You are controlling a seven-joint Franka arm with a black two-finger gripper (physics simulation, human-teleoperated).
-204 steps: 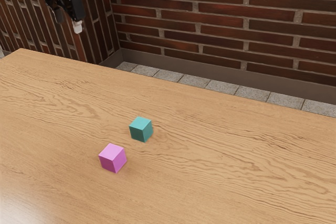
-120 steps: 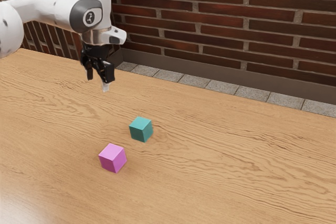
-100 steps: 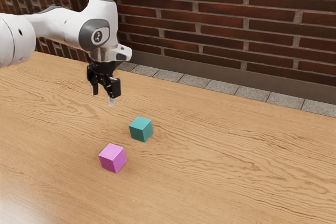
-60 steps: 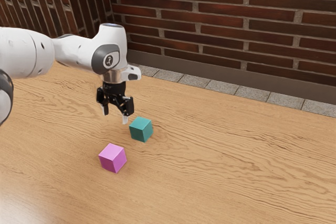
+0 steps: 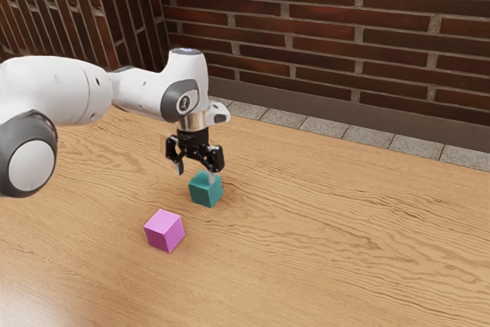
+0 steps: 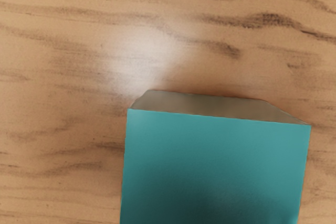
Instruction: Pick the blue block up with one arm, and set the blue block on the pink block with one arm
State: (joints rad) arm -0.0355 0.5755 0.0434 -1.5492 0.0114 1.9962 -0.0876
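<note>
While the teal block (image 5: 206, 190) sits near the pink block (image 5: 164, 230), the gripper (image 5: 195, 168) hangs just above it, jaws spread apart.

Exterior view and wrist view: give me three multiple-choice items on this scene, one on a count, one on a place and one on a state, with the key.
1. How many blocks lie on the table?
A) one
B) two
C) three

2. In the exterior view, where is the pink block relative to the teal block?
A) stacked on it
B) behind it, farther from the camera
C) apart from it, nearer the camera and toward the view's left

3. What is the gripper doing?
A) open, just above the teal block
B) shut on the teal block
C) shut on the pink block

Key:
1 B: one pink and one teal cube rest on the wood.
2 C: bare table shows between the two.
3 A: the fingers stand apart over the teal block's top, and the block rests on the table.
</note>
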